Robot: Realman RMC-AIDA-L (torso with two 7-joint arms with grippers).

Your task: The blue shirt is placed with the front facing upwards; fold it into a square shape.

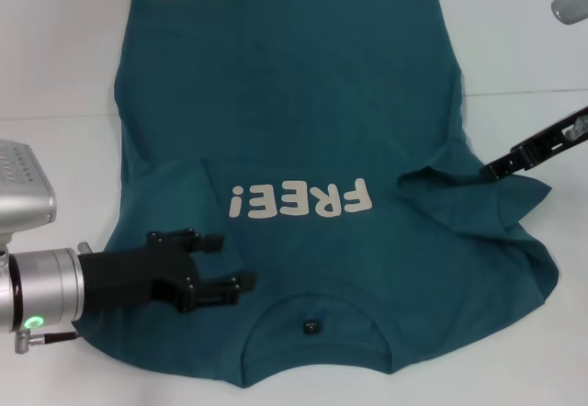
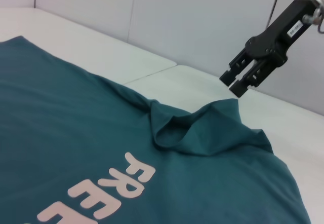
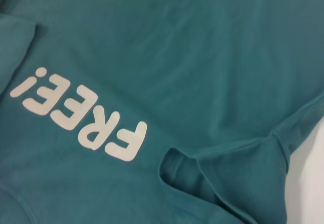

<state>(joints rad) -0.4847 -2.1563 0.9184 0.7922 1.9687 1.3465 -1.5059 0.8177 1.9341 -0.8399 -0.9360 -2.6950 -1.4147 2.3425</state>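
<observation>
The blue shirt (image 1: 303,103) lies front up on the white table, its off-white "FREE!" print (image 1: 300,201) in the middle and its collar with a black neck tag (image 1: 311,326) at the near edge. Both sleeves are folded in onto the body. My left gripper (image 1: 231,261) hovers open over the folded left sleeve (image 1: 184,195), holding nothing. My right gripper (image 1: 490,170) hangs just above the rumpled right sleeve (image 1: 459,199), apart from the cloth. In the left wrist view the right gripper (image 2: 236,83) shows a small gap between its fingers, above the raised sleeve fold (image 2: 202,127).
The white table (image 1: 55,75) has bare room on both sides of the shirt and beyond its far hem. A pale wall (image 2: 177,16) rises behind the table. My left arm's silver forearm (image 1: 37,287) sits at the near left edge.
</observation>
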